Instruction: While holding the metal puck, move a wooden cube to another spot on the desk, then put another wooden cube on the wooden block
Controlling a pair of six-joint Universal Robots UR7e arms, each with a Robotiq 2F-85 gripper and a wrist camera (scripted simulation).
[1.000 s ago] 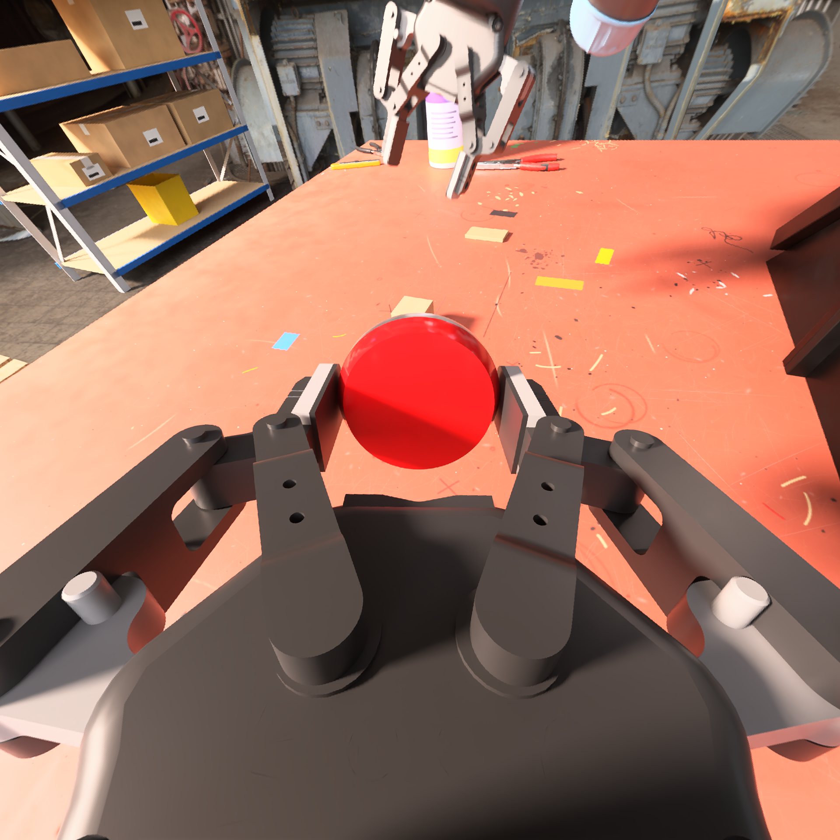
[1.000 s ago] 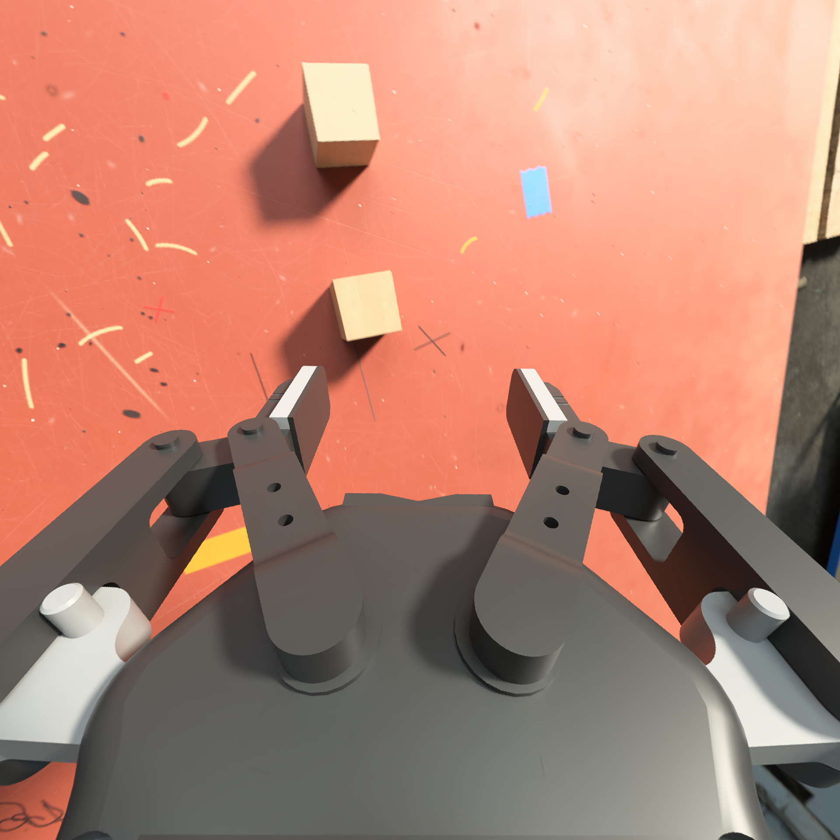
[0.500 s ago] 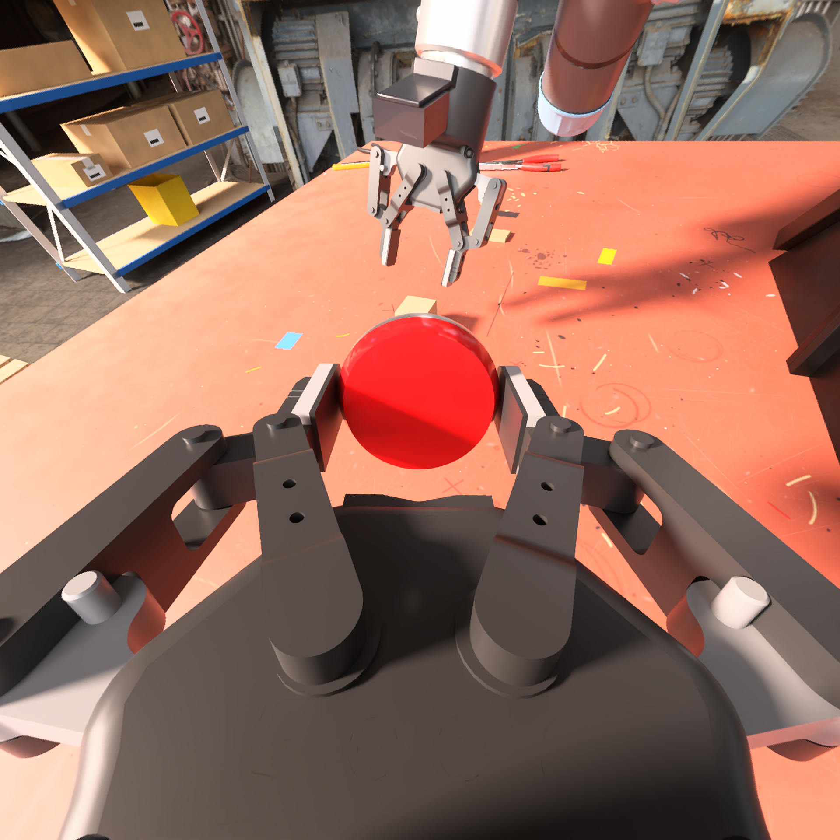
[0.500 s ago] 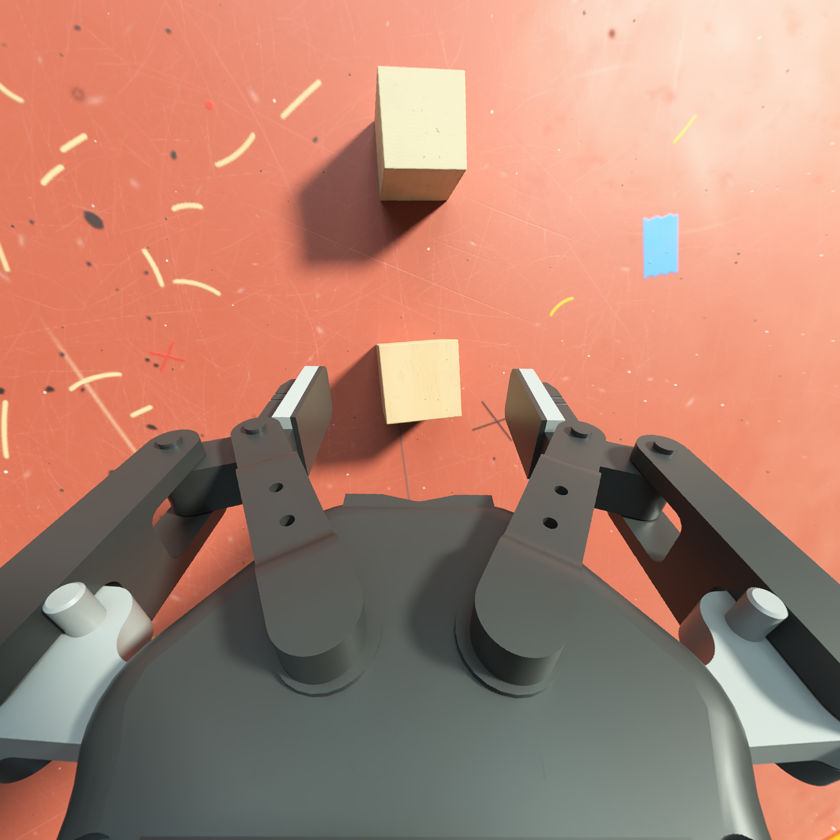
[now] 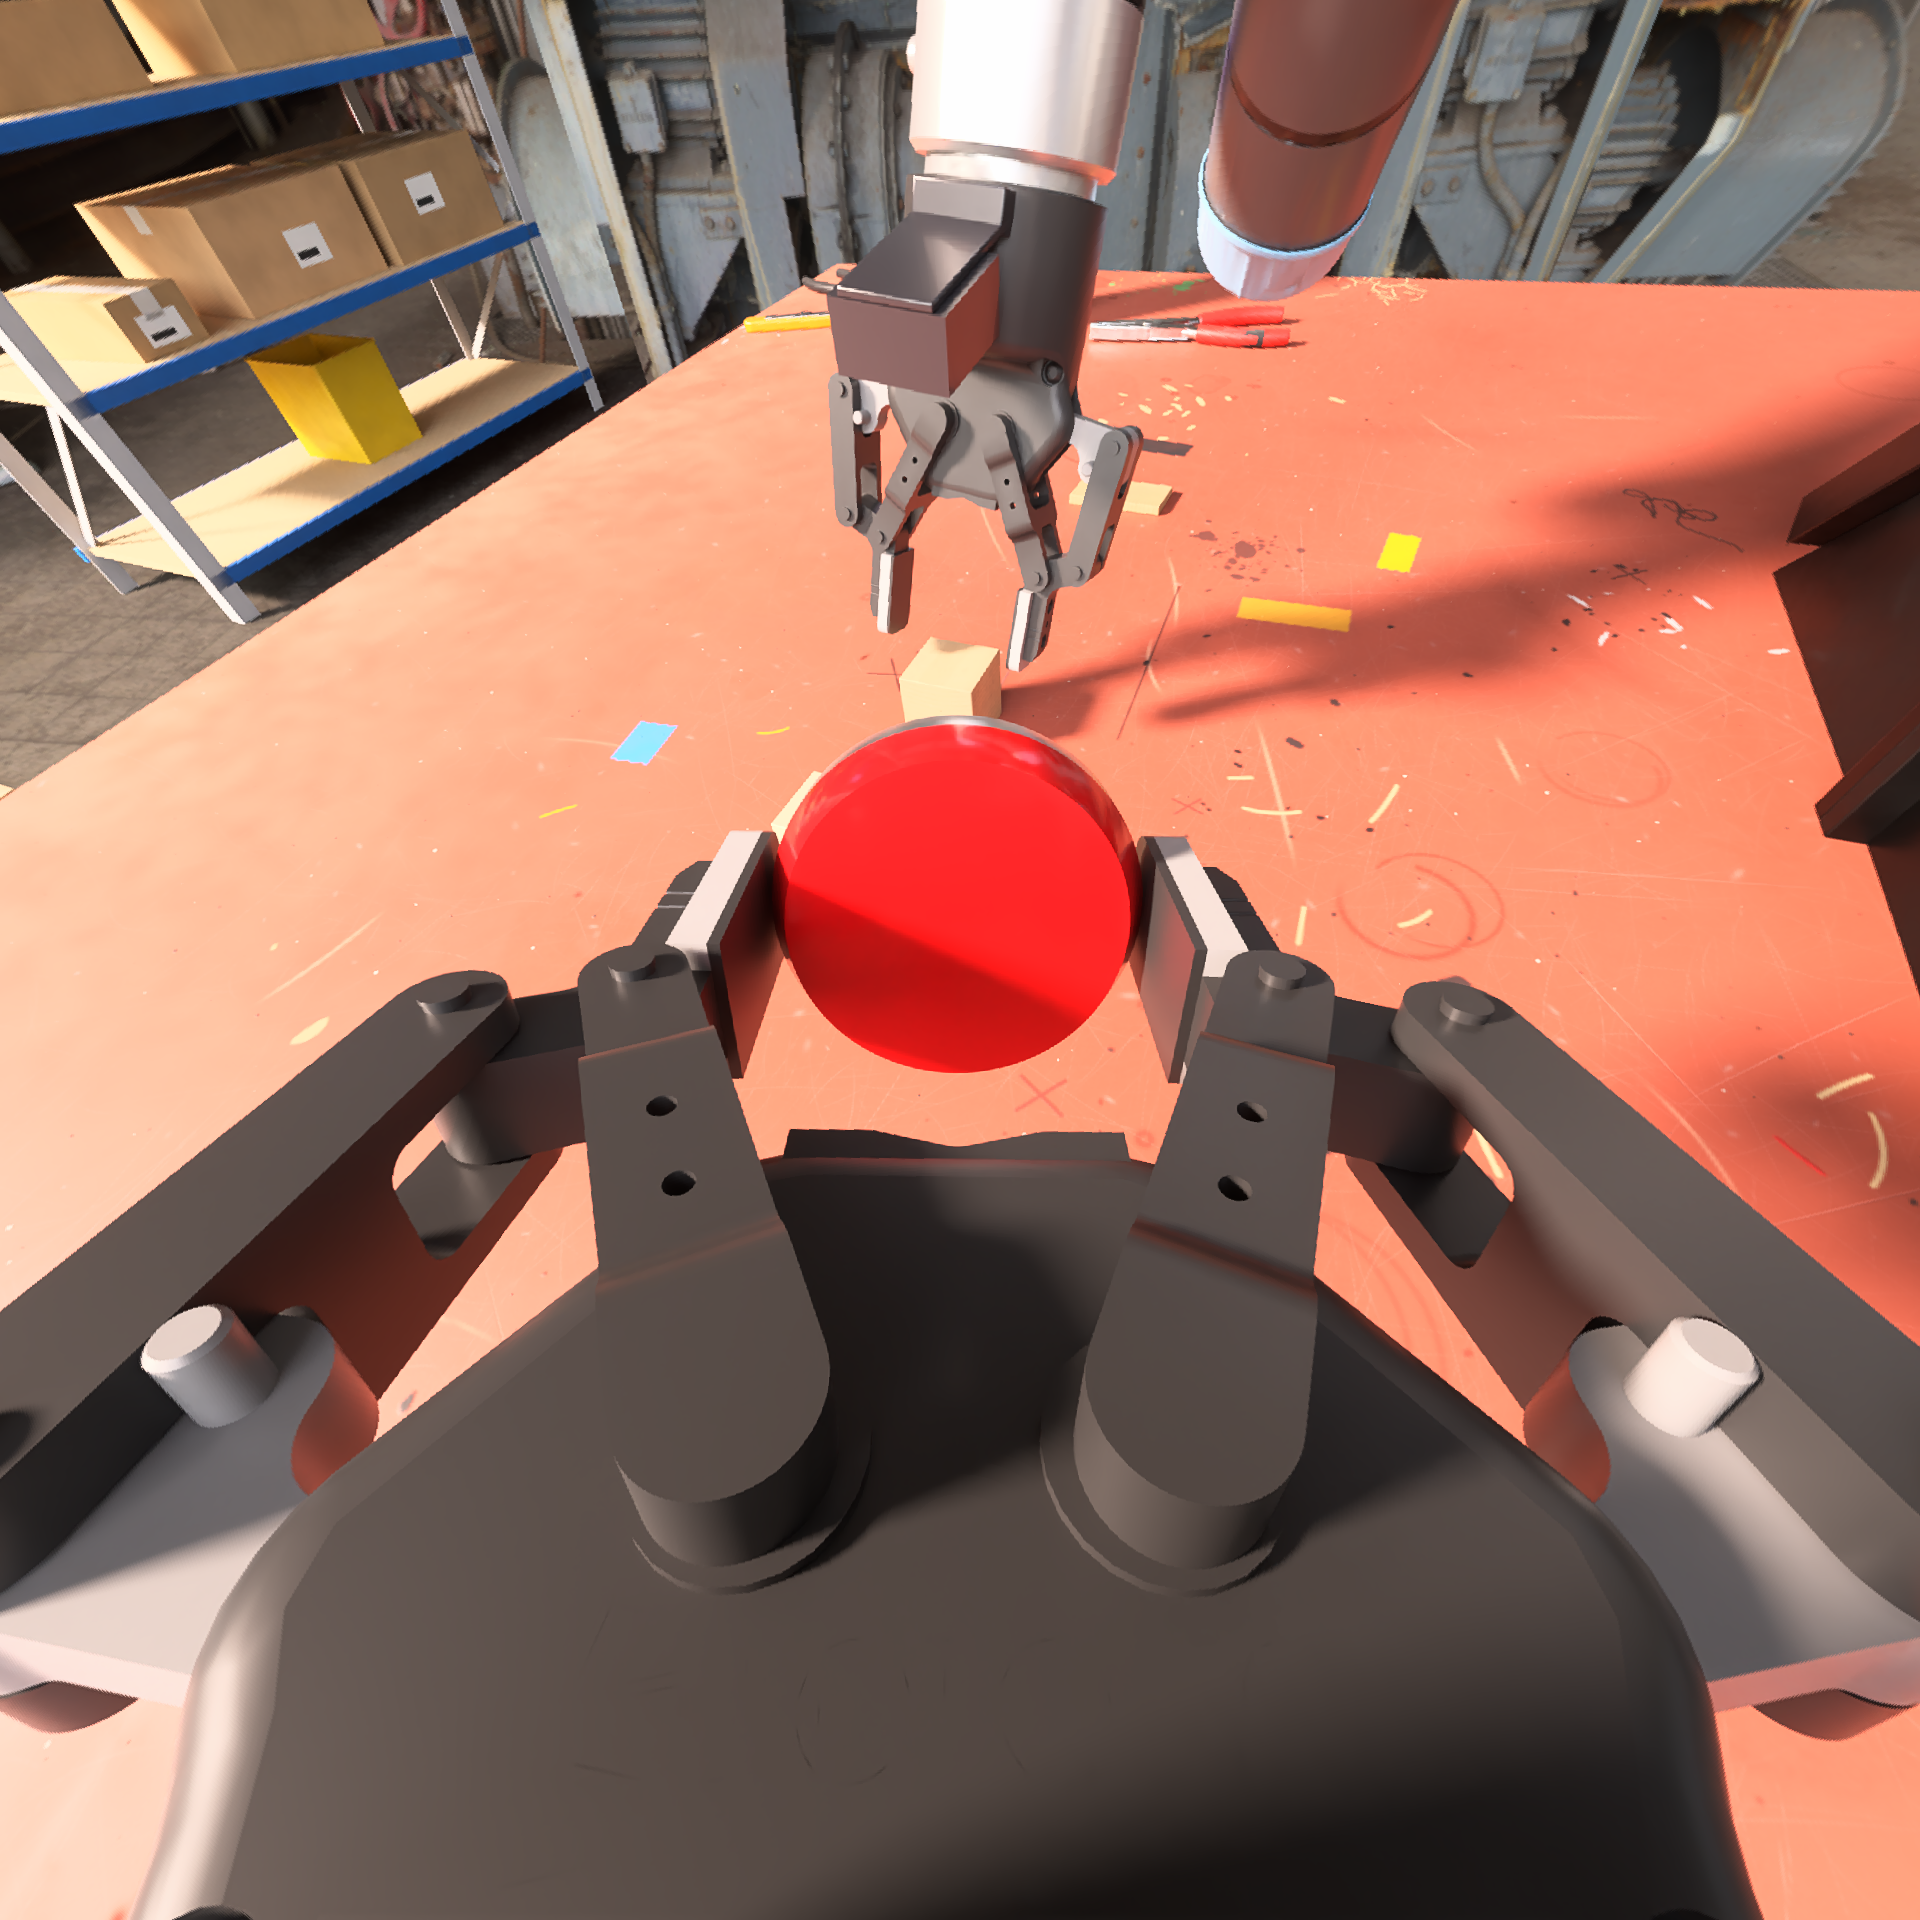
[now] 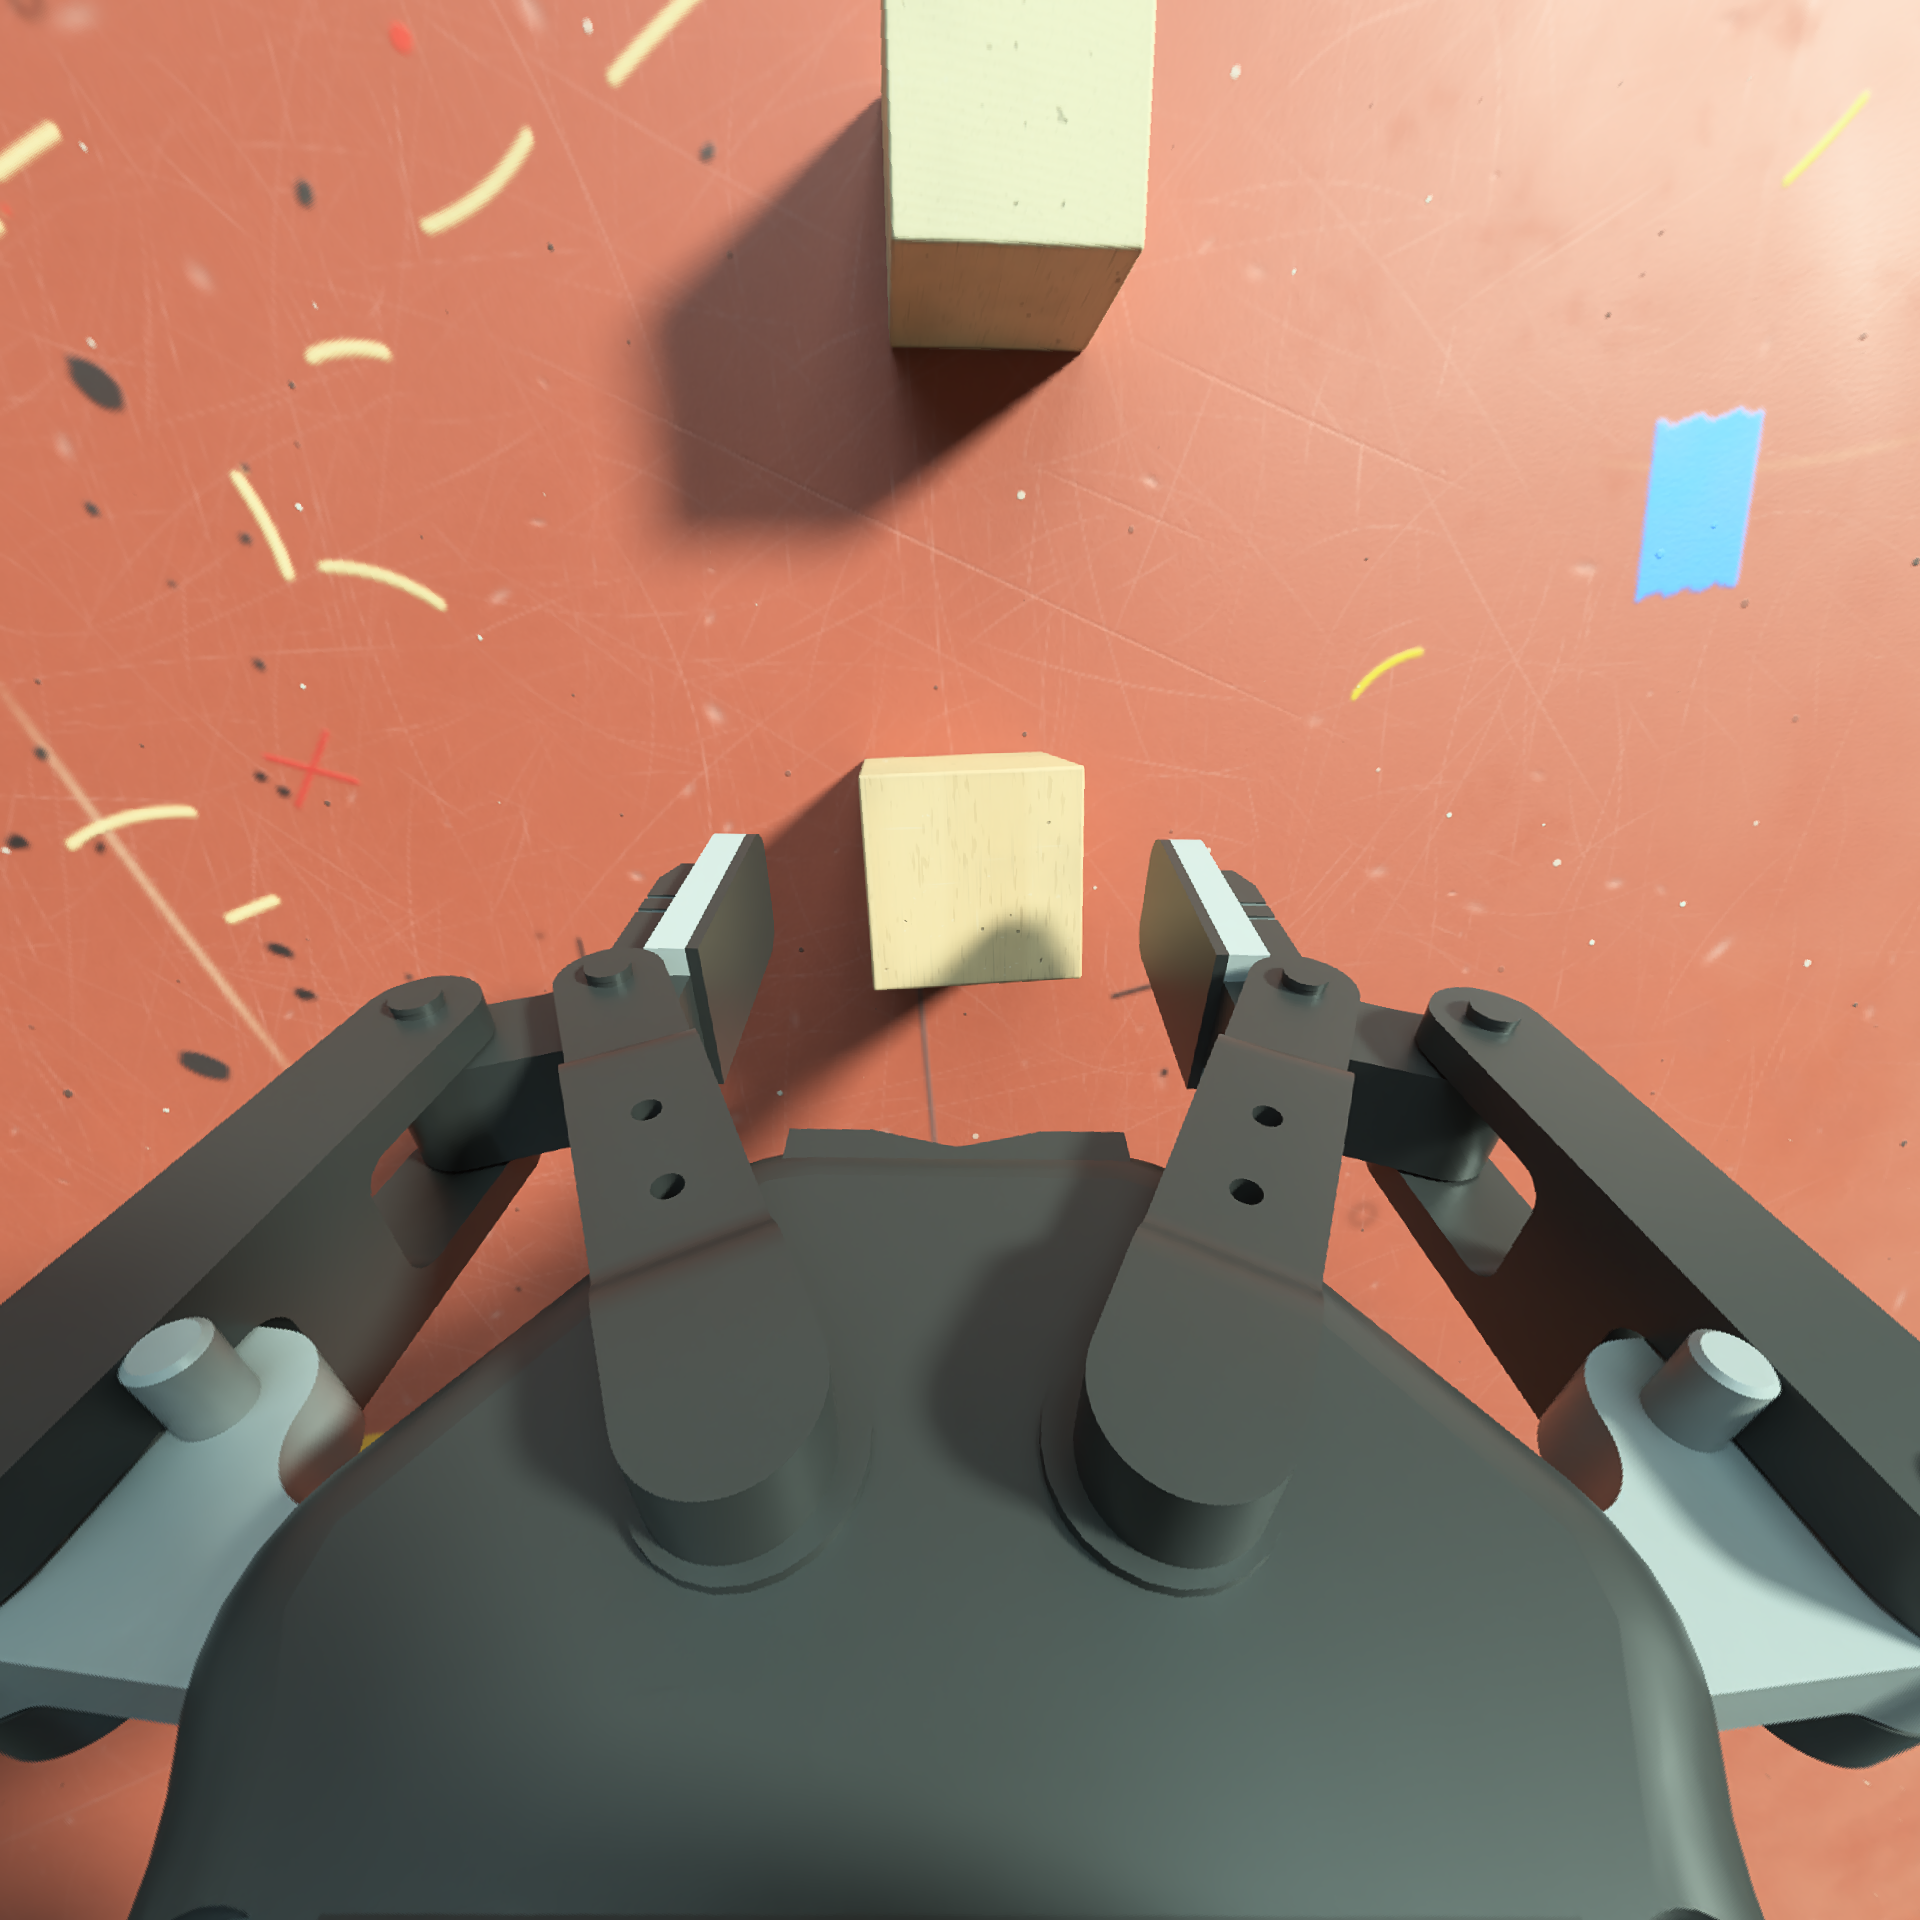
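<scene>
The left gripper [image 5: 956, 899] clamps a glossy red, round metal puck [image 5: 954, 904] between its two pads, one pad pressed against each side, holding it above the scratched salmon-red desk [image 5: 416, 790]. Beyond the puck, the right gripper [image 5: 961, 623] points downward with its fingers spread wide just above a small pale wooden cube [image 5: 948, 677]; whether the fingertips reach the cube's sides cannot be told from this view. In the right wrist view the same right gripper [image 6: 956, 935] straddles the small cube [image 6: 971, 871], with a clear gap of bare desk [image 6: 1351, 790] on each side between pad and cube. A second, larger pale wooden cube [image 6: 1016, 171] stands farther ahead, well apart from the first and cut by the frame's top edge. A flat wooden block [image 5: 1141, 497] lies behind the right gripper, partly hidden by it. Open surface extends around both cubes, marked only by a blue tape patch [image 6: 1699, 504], yellow tape strips [image 5: 1294, 615] and paint flecks. The desk's left edge drops to the floor beside a blue-framed shelf rack [image 5: 312, 301], which carries cardboard boxes [image 5: 234, 234] and a yellow box [image 5: 335, 398]. Red-handled pliers [image 5: 1205, 324] lie near the far edge.
</scene>
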